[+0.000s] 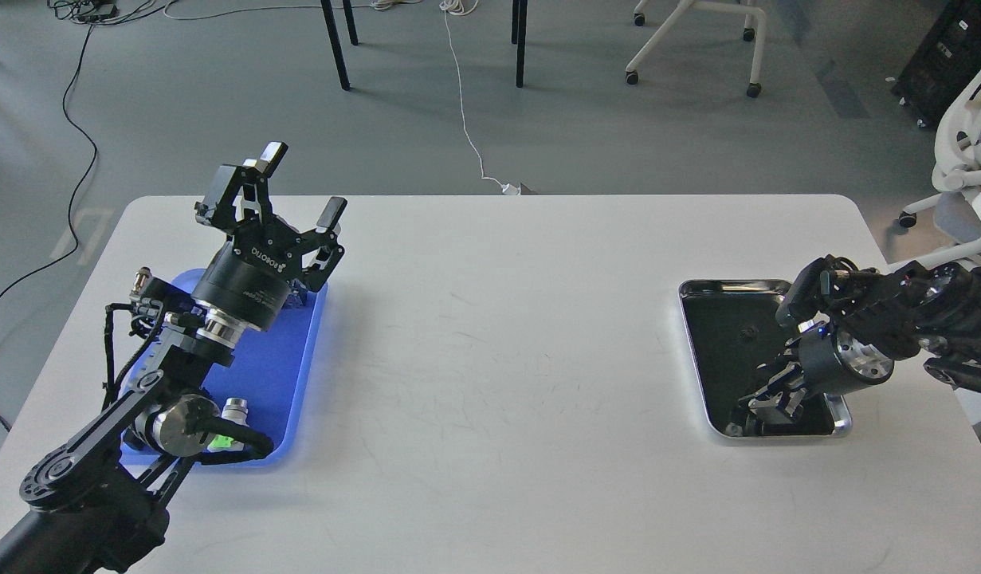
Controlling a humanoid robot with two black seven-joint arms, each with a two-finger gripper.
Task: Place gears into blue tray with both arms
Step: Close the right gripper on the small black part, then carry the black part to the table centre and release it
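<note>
The blue tray (276,375) lies at the table's left side, partly covered by my left arm. My left gripper (304,183) is held up above the tray's far end, open, with nothing between its fingers. One small black gear (747,335) lies on the black floor of the silver-rimmed tray (729,284) at the right. My right gripper (747,412) reaches down into that tray's near end, well in front of the gear. Its dark fingers blend with the black floor, so I cannot tell how they stand or whether they hold anything.
A push-button switch (233,411) with a green light beside it sits in the near end of the blue tray, next to my left arm's joint. The white table (498,359) stretches wide between the two trays. Chairs and cables are on the floor beyond.
</note>
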